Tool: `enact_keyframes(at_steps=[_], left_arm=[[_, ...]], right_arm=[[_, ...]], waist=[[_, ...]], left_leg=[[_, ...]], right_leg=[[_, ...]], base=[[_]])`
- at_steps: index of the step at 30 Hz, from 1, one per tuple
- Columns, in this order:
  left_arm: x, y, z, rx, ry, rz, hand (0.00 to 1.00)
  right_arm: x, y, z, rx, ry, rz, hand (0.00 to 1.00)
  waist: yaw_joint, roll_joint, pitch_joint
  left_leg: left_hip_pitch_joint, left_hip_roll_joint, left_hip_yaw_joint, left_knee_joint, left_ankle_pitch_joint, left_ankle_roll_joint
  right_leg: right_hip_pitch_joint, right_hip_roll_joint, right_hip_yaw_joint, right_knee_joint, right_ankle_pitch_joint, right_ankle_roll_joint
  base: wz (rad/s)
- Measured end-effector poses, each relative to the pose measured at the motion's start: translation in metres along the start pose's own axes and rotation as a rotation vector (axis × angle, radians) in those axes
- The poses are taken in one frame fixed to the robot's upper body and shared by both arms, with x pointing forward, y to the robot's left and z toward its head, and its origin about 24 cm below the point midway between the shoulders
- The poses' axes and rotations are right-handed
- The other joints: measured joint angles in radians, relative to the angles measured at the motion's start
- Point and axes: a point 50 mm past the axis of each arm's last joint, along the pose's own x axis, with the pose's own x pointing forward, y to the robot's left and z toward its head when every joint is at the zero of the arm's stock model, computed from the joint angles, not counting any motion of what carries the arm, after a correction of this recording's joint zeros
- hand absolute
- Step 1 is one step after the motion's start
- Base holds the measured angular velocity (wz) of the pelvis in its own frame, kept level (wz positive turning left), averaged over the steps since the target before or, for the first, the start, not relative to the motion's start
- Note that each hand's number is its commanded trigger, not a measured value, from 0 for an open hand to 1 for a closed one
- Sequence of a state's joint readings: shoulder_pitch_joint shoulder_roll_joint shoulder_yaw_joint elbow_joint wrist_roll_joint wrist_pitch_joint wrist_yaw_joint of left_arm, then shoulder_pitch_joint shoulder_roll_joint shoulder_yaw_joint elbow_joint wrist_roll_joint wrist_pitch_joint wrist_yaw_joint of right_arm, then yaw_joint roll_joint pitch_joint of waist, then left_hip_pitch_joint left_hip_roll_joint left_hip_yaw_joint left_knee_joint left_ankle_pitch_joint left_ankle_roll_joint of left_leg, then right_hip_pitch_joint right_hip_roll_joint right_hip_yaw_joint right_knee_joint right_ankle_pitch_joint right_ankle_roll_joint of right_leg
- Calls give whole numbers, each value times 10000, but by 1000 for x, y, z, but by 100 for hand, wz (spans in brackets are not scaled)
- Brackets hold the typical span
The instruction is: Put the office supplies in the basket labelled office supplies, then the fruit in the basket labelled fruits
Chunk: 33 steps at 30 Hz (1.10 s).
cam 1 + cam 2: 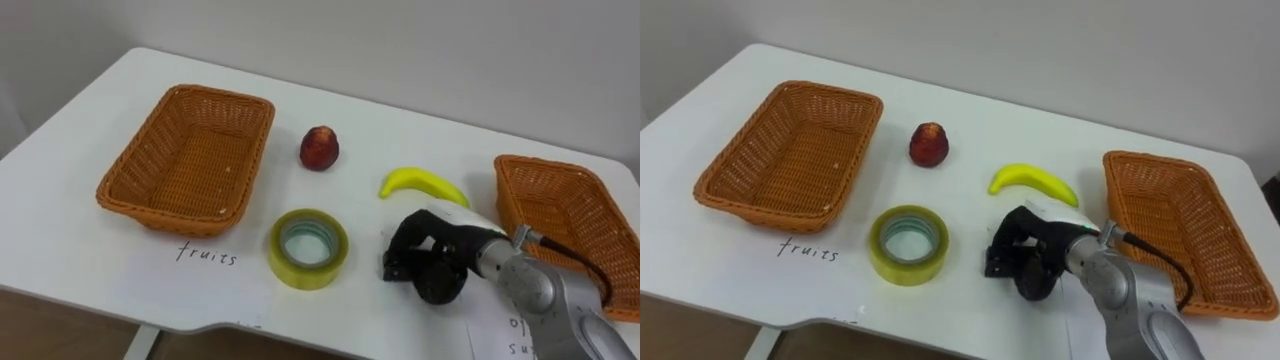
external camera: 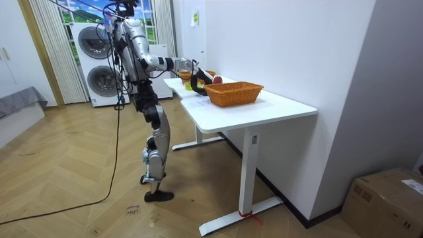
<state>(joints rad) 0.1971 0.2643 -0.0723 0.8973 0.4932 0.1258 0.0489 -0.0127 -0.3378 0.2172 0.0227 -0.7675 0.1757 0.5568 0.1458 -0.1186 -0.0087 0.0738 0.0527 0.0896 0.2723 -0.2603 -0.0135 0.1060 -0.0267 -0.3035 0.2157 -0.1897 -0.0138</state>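
My right robot hand (image 1: 428, 262) sits low over the white surface (image 1: 90, 255), fingers clenched into a loose claw with nothing inside them that I can see; nothing has been sorted yet, since both baskets lie bare. From that robot hand the banana (image 1: 422, 184) is at twelve o'clock, just beside it but apart; the roll of yellow tape (image 1: 308, 248) lies flat at nine o'clock, near; the red fruit (image 1: 319, 148) is at ten o'clock, further off, and beyond it the basket on the left (image 1: 225, 95), with the handwritten word fruits (image 1: 207, 255) in front of it; the second basket (image 1: 545, 162) is at two o'clock, close to my arm. My fingertips face the tape, so I judge it the piece to take now, bound for the basket at two o'clock; to do it well I should unfold the fingers wide before moving, slide toward nine o'clock low, put the thumb inside the hole and the fingers on the outer wall, and squeeze firmly, because the roll's wall is smooth and could slip; I must lift straight up, then swing over the rim without nudging the banana at twelve o'clock.
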Motion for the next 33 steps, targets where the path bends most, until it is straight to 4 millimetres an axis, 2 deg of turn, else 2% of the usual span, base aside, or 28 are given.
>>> enact_keyframes(at_steps=[7,18,21,25,27,30,33], left_arm=[[0,0,0,-21,2,6,0],[0,4,4,-113,-198,262,0],[0,7,9,-145,-463,420,0],[-1,7,5,-257,-429,526,0],[-2,5,-3,-406,-213,530,0],[-5,-4,-20,-879,298,487,0],[-9,-9,-35,-1250,799,423,0]], right_arm=[[0,-1,-1,-300,211,-265,100],[-3,4,-4,331,69,-563,100],[-5,3,-4,416,-58,-846,100],[-8,4,-4,465,-245,-963,100],[-11,0,-5,583,-433,-1038,100],[-23,-9,-15,1182,-515,-1579,100],[-37,-27,-16,1330,-722,-2672,100]], waist=[[3,-48,12],[-54,-58,11],[-64,-53,11],[-126,-37,22],[-302,3,57],[-494,110,170],[-700,154,207]], left_leg=[[2,-110,-80,-55,16,37],[61,-101,-81,-207,14,56],[103,-97,-39,-223,13,55],[111,-94,57,-239,13,57],[119,-108,55,-252,14,61],[240,-125,124,-388,40,101],[226,-106,265,-447,46,94]], right_leg=[[64,-53,-5,-138,-33,64],[130,-37,8,-139,-20,91],[128,-34,95,-129,-19,92],[97,-32,207,-127,-7,107],[105,-38,235,-130,-1,117],[125,-57,327,-118,2,124],[-22,-32,543,-105,2,124]], base=[[4],[0],[-4],[-7],[0],[-5],[-18]])
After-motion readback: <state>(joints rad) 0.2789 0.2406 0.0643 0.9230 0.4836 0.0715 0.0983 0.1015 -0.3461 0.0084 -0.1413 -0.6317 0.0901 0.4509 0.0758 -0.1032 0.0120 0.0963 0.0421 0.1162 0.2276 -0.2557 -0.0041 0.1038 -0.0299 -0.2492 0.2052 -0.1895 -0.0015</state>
